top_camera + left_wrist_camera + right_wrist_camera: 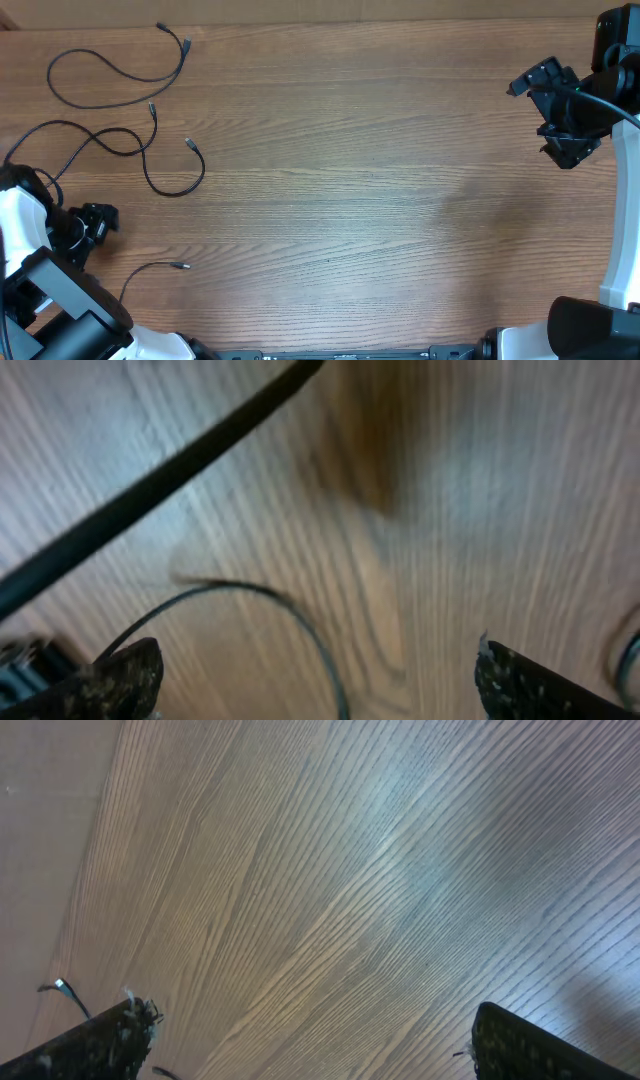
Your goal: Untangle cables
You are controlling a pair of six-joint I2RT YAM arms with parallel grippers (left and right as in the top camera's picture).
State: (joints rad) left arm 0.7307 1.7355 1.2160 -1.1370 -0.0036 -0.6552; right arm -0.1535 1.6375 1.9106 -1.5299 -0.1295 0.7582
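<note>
Three thin black cables lie at the table's left. One cable [75, 100] makes a wide loop at the far left. A second cable [170, 190] snakes below it, its plug ends lying near the middle of the tangle. The third cable [150, 267] curves near the front edge. My left gripper [98, 222] sits low between the second and third cables. In the left wrist view the left gripper [315, 670] is open, and a thin cable [290, 605] arcs on the wood between its fingers, untouched. My right gripper [545, 115] hovers at the far right. It is open [310, 1030] over bare wood.
A thick, blurred dark cord [150, 490] crosses the left wrist view diagonally, close to the camera. A small cable end [62, 988] shows far off in the right wrist view. The arm bases [60, 310] stand at the front corners of the wooden table [350, 200].
</note>
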